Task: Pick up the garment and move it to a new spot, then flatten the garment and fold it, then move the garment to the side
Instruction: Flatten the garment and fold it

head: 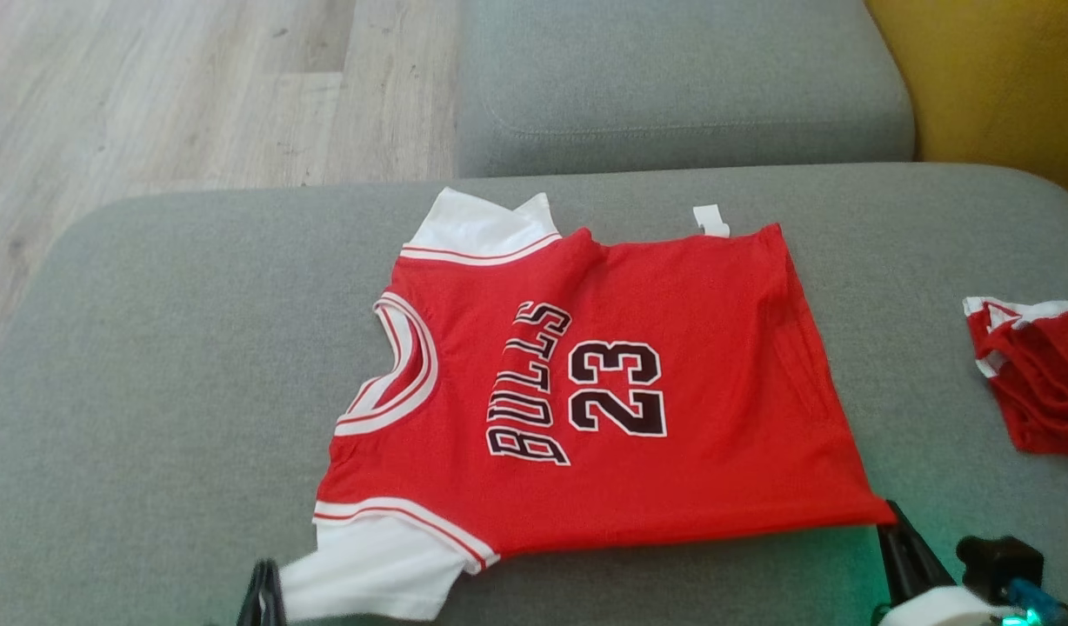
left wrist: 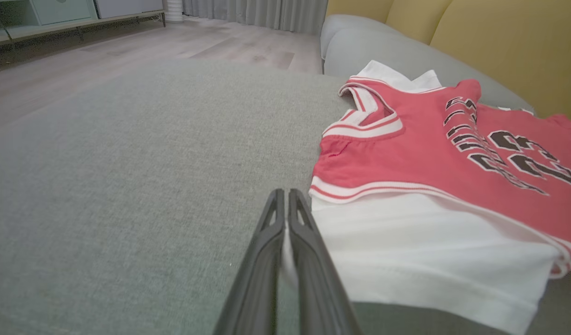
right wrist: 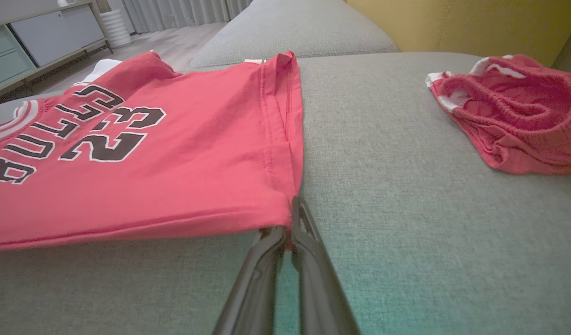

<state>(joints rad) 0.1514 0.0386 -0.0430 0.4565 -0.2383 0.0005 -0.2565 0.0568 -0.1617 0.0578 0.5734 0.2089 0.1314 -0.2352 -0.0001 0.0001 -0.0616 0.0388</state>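
Red shorts (head: pixel 1034 382) partly beyond right edge; left fingers (head: pixel 263 600) blurry, bottom-cropped

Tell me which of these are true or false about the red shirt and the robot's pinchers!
1. The red jersey with white sleeves lies spread on the grey fabric sofa cushion. True.
2. The jersey's number is 45. False: it is 23.
3. The right gripper pinches the jersey's red bottom corner. True.
4. The left gripper is wide open. False: it is shut on the jersey's white sleeve.
5. The crumpled red cloth with white trim lies on the jersey. False: it lies apart, on the same cushion.
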